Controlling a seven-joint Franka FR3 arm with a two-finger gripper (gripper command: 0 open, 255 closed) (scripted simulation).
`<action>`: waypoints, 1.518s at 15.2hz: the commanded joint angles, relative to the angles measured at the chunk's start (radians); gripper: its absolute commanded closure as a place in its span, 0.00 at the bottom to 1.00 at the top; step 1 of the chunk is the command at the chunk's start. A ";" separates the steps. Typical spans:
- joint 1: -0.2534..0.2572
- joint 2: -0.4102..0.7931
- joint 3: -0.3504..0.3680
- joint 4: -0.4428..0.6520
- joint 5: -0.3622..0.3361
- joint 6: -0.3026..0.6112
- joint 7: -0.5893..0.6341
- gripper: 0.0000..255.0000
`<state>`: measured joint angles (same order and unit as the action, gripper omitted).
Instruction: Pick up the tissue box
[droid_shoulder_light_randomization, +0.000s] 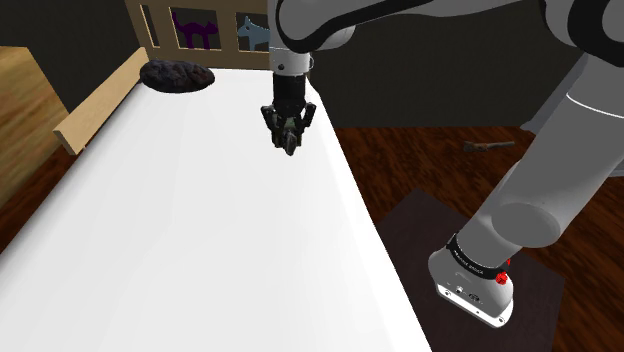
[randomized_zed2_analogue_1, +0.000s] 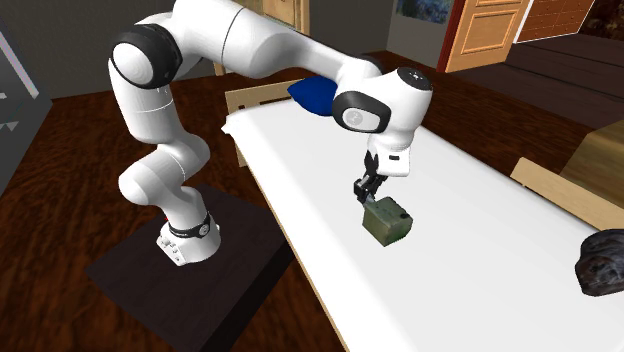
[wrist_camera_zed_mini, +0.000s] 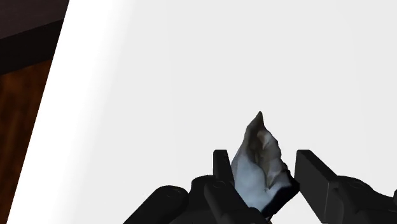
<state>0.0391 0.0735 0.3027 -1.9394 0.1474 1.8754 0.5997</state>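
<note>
The tissue box (randomized_zed2_analogue_1: 386, 222) is a small olive-green box with a pale tissue sticking out. It hangs tilted from my gripper (randomized_zed2_analogue_1: 368, 195) just above the white bed top (randomized_zed2_analogue_1: 470, 250). In the shoulder view the gripper (droid_shoulder_light_randomization: 288, 128) points down near the bed's right edge, with the box (droid_shoulder_light_randomization: 290, 142) between its fingers. In the wrist view the box (wrist_camera_zed_mini: 257, 168) sits between the two black fingers (wrist_camera_zed_mini: 221, 167) of the gripper (wrist_camera_zed_mini: 264, 162), which is shut on it.
A dark lumpy cushion (droid_shoulder_light_randomization: 177, 75) lies at the far end by the wooden headboard (droid_shoulder_light_randomization: 200, 30). A wooden rail (droid_shoulder_light_randomization: 100, 100) lines the shoulder view's left side. A blue cushion (randomized_zed2_analogue_1: 312, 95) lies near the arm. The bed drops to a wood floor (droid_shoulder_light_randomization: 420, 160).
</note>
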 joint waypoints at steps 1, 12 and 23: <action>0.000 0.000 0.000 -0.001 0.000 0.001 0.000 1.00; -0.001 -0.013 -0.001 0.038 0.002 -0.050 0.005 1.00; -0.004 -0.033 -0.003 0.162 0.003 -0.193 0.020 1.00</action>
<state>0.0346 0.0399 0.2999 -1.7914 0.1509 1.6957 0.6173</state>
